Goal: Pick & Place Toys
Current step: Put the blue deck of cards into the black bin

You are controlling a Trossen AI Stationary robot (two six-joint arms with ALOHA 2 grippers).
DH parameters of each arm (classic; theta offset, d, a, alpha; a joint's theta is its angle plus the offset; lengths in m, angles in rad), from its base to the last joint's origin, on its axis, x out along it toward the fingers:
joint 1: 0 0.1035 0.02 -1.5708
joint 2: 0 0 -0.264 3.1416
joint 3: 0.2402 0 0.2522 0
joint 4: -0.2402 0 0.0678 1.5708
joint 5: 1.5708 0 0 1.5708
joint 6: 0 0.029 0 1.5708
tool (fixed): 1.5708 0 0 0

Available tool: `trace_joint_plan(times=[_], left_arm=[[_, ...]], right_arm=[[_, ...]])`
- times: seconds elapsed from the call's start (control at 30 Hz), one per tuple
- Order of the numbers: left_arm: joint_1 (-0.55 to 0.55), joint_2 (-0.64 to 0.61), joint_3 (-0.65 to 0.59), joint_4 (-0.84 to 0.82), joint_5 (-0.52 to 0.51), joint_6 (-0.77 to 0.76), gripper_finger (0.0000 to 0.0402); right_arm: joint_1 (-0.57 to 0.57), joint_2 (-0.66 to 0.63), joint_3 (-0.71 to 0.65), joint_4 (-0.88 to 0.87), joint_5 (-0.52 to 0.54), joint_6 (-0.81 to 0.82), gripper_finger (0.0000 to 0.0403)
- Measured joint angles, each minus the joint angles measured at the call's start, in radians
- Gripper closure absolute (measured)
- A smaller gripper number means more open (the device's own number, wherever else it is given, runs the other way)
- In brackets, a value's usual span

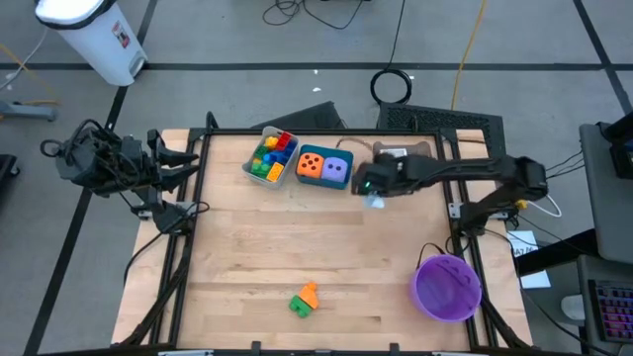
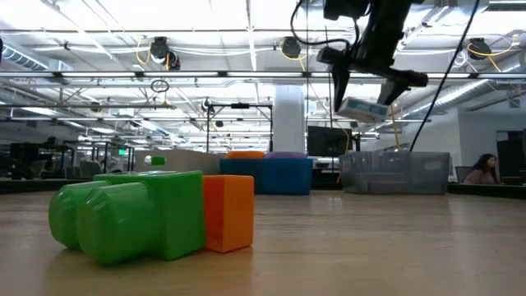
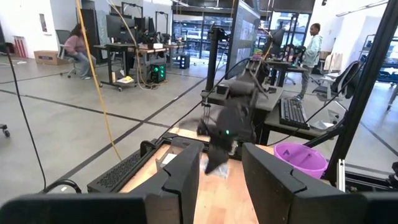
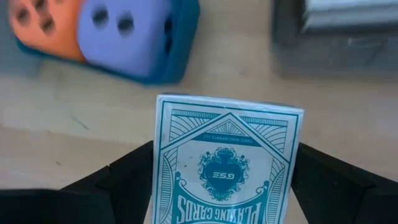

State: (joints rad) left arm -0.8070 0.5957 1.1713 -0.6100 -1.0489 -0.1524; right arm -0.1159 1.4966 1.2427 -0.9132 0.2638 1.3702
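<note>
Right gripper (image 4: 227,180) clamps a pack of cards (image 4: 227,162), lifted clear beside the dice (image 1: 324,167) for carrying; left gripper (image 3: 221,180) idles far-left, fingers parted, empty.

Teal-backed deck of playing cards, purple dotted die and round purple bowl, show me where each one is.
Teal-backed deck of playing cards (image 4: 227,165): right wrist view, centre of its printed back.
Purple dotted die (image 4: 124,34): right wrist view, its top face.
Round purple bowl (image 1: 447,287): high view, inside, near the middle.

Pale, matt wood grain tabletop (image 1: 277,257). Glossy plastic bricks (image 2: 148,215), green and orange. Printed paper card box (image 4: 225,165), smooth finish.
</note>
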Motion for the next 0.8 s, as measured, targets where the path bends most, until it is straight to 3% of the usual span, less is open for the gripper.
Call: trace_joint_plan(times=[0.4,0.6,0.8], left_arm=[[0.020,0.002,0.000,0.000,0.000,-0.003,0.0275],[0.087,0.053,0.000,0.003,-0.002,0.013,0.0275],[0.193,0.133,0.000,0.064,0.002,0.013,0.0275]], right_arm=[[-0.268,-0.179,0.002,-0.066,-0.001,-0.175,0.0095],[-0.427,-0.180,0.002,-0.062,-0.014,-0.406,0.0095],[-0.570,-0.123,0.003,-0.031,-0.106,-0.692,0.0094]])
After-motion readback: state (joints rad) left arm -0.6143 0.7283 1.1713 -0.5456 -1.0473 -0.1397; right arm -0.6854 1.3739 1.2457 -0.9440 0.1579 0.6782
